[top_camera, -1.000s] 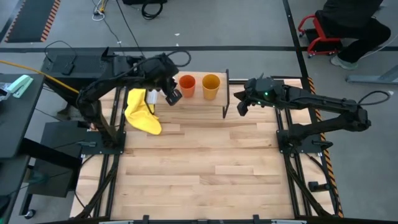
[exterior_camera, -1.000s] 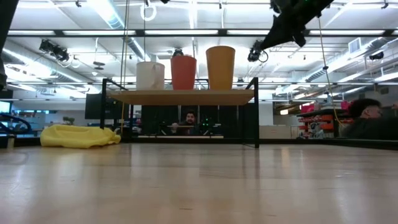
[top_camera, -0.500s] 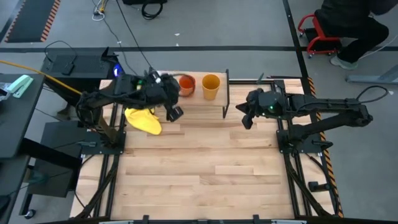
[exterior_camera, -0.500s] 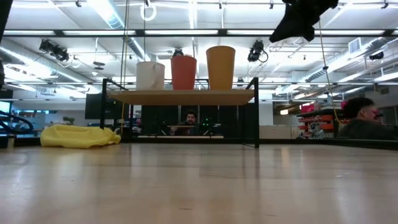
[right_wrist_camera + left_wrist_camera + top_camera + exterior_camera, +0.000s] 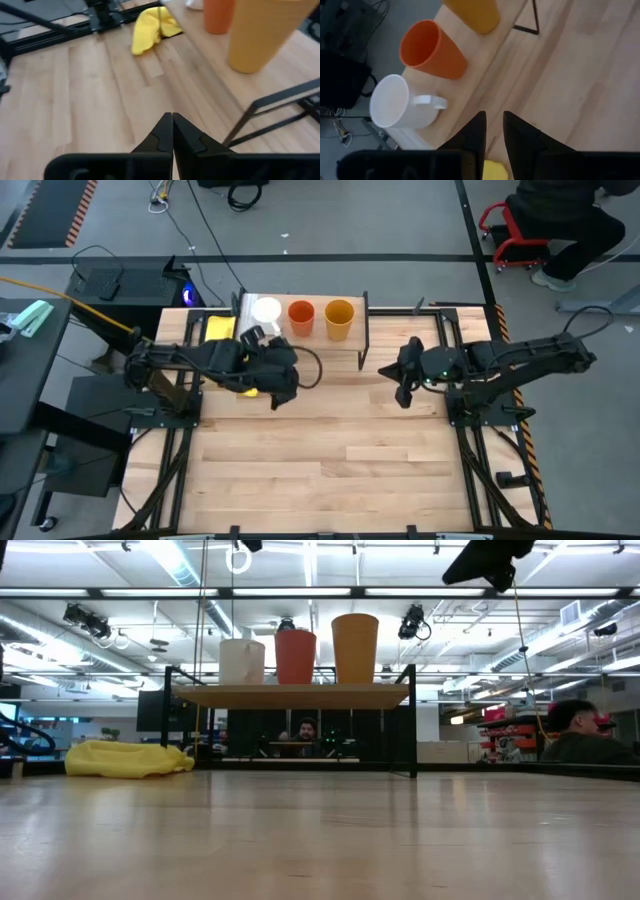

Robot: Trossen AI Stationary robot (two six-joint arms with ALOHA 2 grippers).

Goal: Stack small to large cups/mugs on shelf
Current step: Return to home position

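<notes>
High view: white mug, orange-red cup and yellow-orange cup stood upright in a left-to-right row on the shelf at upper centre, small to large, not nested. Both grippers sat lower in frame, off the shelf. Left gripper was below the mug end, a narrow gap between its fingers, empty. Right gripper was lower right of the row, fingers pressed together. Pulling toward frame bottom looked clear of the cups.
</notes>
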